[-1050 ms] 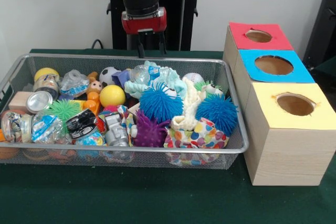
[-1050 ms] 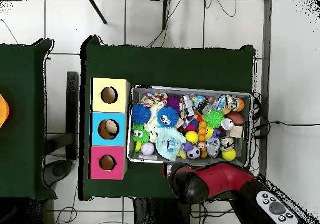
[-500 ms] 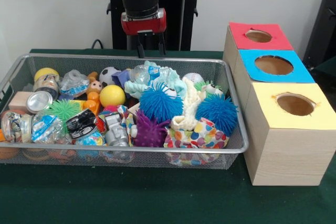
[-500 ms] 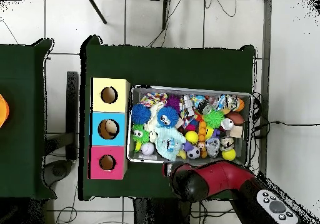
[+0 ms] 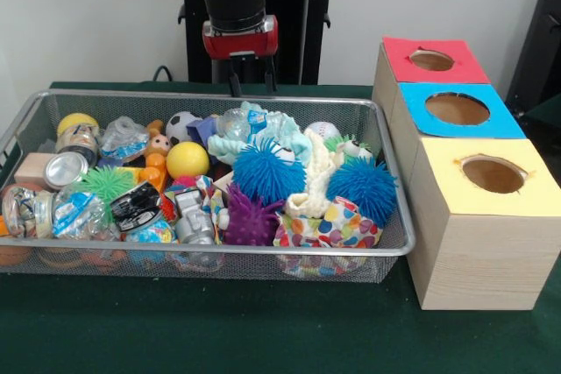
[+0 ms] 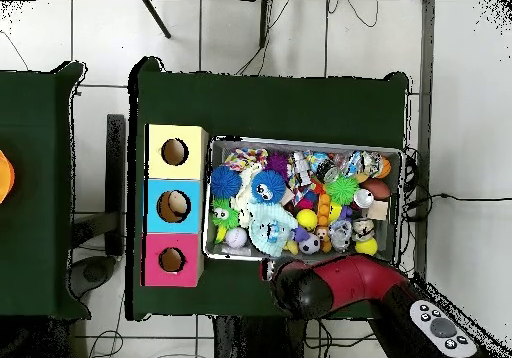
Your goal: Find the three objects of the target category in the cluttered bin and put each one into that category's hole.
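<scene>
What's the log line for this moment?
pincer: above wire bin's far rim, empty | bin: full of toys | three-hole box: beside bin | nothing picked yet

Toys crowd the bin (image 5: 386, 247); the three box holes (image 5: 457, 109) gape unobstructed.

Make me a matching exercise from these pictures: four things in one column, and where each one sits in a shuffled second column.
Things:
1. yellow ball
2. silver can
3. yellow-topped box
4. gripper

Places:
A. above the bin's far rim
B. bin's left end
C. nearest the camera in the box row
D. among the toys, left of the blue spiky balls

Pairs: 1-D, 2-B, 3-C, 4-A
</scene>
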